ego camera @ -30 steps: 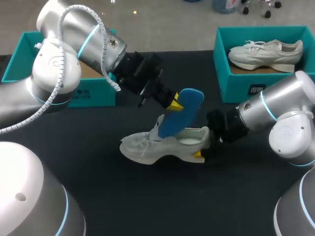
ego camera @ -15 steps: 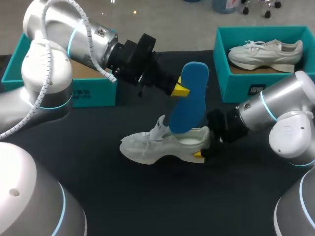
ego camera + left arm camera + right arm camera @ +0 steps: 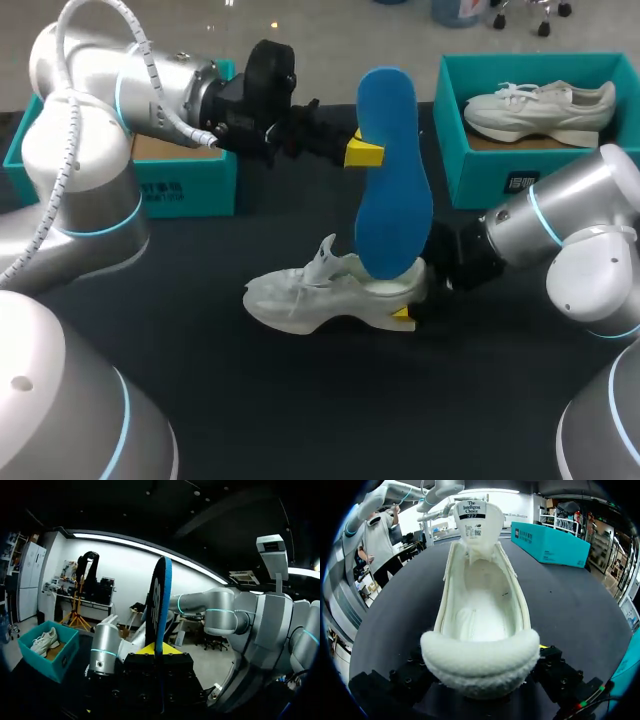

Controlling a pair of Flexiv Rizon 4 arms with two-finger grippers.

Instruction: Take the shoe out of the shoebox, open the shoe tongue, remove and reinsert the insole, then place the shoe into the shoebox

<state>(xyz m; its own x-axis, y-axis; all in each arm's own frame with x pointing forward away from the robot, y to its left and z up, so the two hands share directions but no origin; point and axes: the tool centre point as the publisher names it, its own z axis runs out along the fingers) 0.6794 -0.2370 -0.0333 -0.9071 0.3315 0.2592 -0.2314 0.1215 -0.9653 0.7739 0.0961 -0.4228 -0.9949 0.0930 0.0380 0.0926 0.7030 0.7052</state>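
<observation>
The left claw (image 3: 362, 152) pinches the blue insole (image 3: 392, 180) by one long edge. The insole stands upright, its lower end over the opening of the shoe (image 3: 310, 295) below the claw. A teal box (image 3: 170, 178) sits behind the left arm. The shoe rests on the desk (image 3: 300, 400) with its tongue (image 3: 472, 517) raised and its toe pointing away from the right claw (image 3: 412, 300), which clamps its heel. A second box (image 3: 480, 175) beyond the right claw holds another shoe (image 3: 540, 105).
</observation>
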